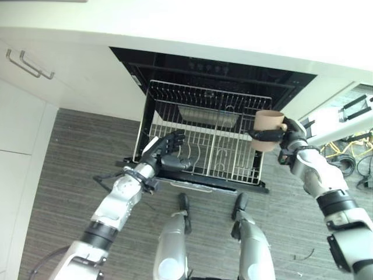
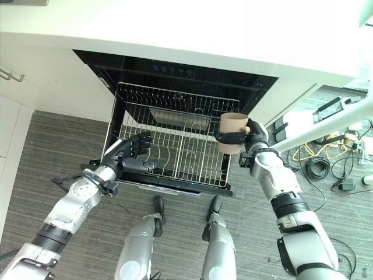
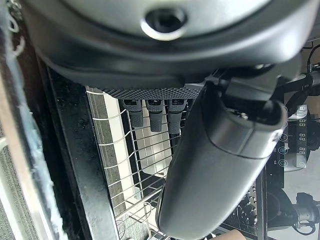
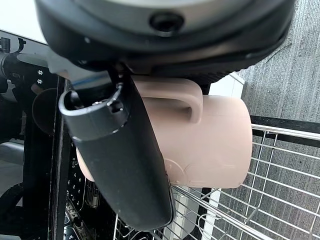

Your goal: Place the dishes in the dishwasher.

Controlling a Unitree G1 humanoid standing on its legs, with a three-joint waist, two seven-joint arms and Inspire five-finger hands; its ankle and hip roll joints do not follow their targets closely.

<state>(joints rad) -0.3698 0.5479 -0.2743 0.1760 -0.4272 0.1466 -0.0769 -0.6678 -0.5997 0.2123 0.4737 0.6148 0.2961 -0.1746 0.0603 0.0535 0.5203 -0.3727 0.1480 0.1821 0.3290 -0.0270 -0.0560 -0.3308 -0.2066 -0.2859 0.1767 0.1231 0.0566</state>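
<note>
Pulled-out wire dishwasher rack (image 1: 204,140), grey tray (image 1: 208,116) lying at its back

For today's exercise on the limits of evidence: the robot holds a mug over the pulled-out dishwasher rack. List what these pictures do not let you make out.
- Inside of the mug: its mouth shows only at a slant in both eye views, and the right hand covers it in the right wrist view.
- Back of the dishwasher cavity: too dark, under the countertop.
- Near left corner of the rack: behind the open left hand.

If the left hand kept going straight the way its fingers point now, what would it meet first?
Probably the wire dish rack. The left hand, fingers straight, hovers at the rack's front left corner and points across it, so the wires seem nearest; its height above them is unclear.
</note>
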